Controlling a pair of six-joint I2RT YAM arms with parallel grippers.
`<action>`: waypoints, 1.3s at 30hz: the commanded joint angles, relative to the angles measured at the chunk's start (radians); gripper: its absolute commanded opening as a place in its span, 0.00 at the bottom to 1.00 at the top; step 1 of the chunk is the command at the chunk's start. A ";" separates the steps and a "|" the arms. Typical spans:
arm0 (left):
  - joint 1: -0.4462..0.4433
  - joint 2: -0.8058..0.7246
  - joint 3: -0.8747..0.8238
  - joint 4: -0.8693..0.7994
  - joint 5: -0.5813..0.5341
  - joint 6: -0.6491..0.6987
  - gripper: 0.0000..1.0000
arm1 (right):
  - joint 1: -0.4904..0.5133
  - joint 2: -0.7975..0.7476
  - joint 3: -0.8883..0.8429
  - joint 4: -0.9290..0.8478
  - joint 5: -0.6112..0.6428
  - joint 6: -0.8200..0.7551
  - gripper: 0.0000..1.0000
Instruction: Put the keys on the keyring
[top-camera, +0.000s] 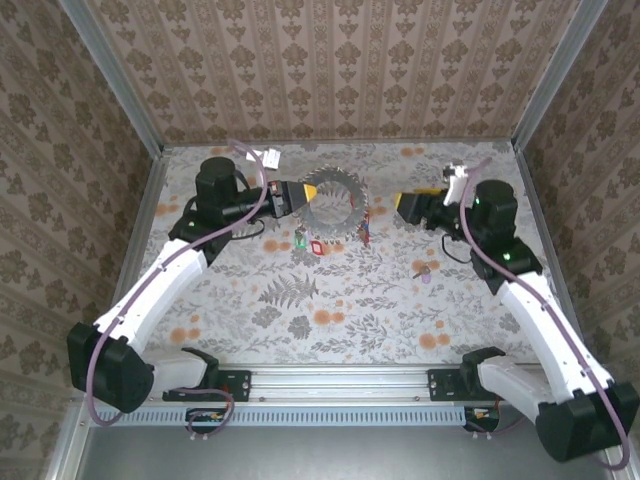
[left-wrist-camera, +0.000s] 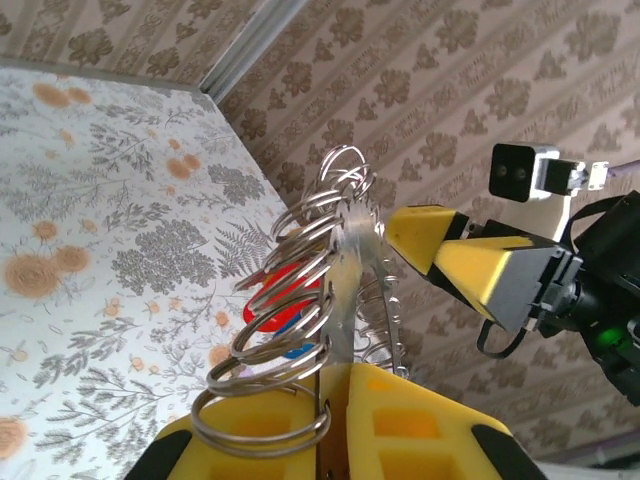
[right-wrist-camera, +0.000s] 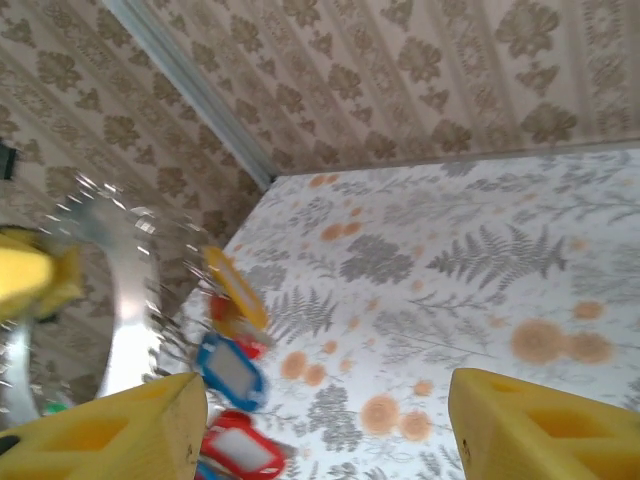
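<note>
Gripping keyring (top-camera: 336, 207) at its 9 o'clock edge with left gripper (top-camera: 308, 192), jaws closed, toward table's (top-camera: 250, 330) 12 o'clock. Hanging on ring, at its 4 to 7 o'clock: red, green and blue keys (top-camera: 318, 246). Spread open at ring's 3 o'clock, apart from it: right gripper (right-wrist-camera: 322, 400). Lying loose at 5 o'clock: one purple key (top-camera: 424, 272).

The keyring (left-wrist-camera: 344, 300), a big silvery hoop strung with small rings, is held up in the air, pinched in my left jaws, apart from my right jaws. Keys (right-wrist-camera: 232, 368) with red, blue and green heads are hanging on it; a purple key (top-camera: 425, 272) is lying near my right jaws.
</note>
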 joint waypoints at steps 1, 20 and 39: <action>0.006 -0.010 0.096 -0.187 0.087 0.197 0.00 | -0.003 -0.048 -0.081 0.135 0.059 -0.117 0.67; 0.006 0.061 0.288 -0.448 -0.044 0.594 0.00 | 0.229 -0.140 -0.311 0.384 0.096 -0.654 0.39; 0.032 0.105 0.290 -0.288 0.013 0.483 0.00 | 0.506 0.104 -0.306 0.639 0.290 -0.781 0.26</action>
